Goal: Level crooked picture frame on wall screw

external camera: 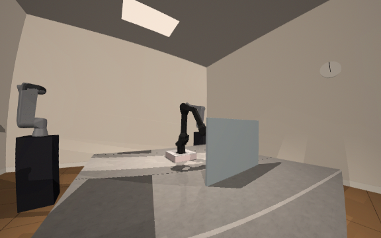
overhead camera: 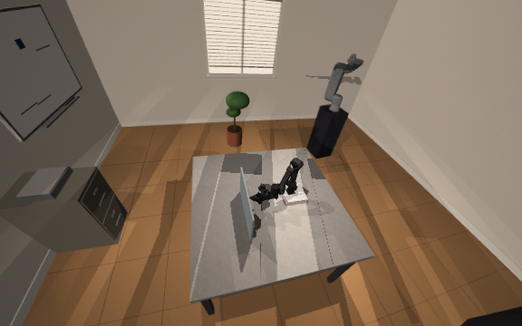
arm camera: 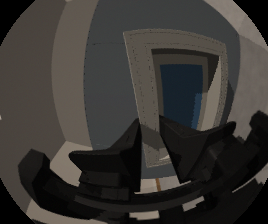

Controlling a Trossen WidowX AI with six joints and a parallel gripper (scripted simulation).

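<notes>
The picture frame [arm camera: 144, 75] has a wide grey-beige border around a dark blue picture. It is in front of the blue-grey wall panel [arm camera: 105, 75] [external camera: 231, 149] [overhead camera: 245, 195]. In the wrist view its top edge slopes down to the right and its left bar leans, but the lens bends lines, so I cannot tell its true tilt. My gripper [arm camera: 147, 119] [overhead camera: 251, 198] is shut on the frame's left bar, low down, with one finger on each side of it. The screw and the notched strip are hidden behind the frame. In the exterior view the panel hides the frame and my fingers.
The panel stands upright on the grey table [overhead camera: 216, 272] [external camera: 184, 205]. The arm's pale base [overhead camera: 295, 197] [external camera: 181, 156] is in front of the panel's frame side. A cabinet [overhead camera: 62, 213], a potted plant [overhead camera: 234, 136] and another arm on a black pedestal [overhead camera: 327, 131] [external camera: 36, 172] stand off the table.
</notes>
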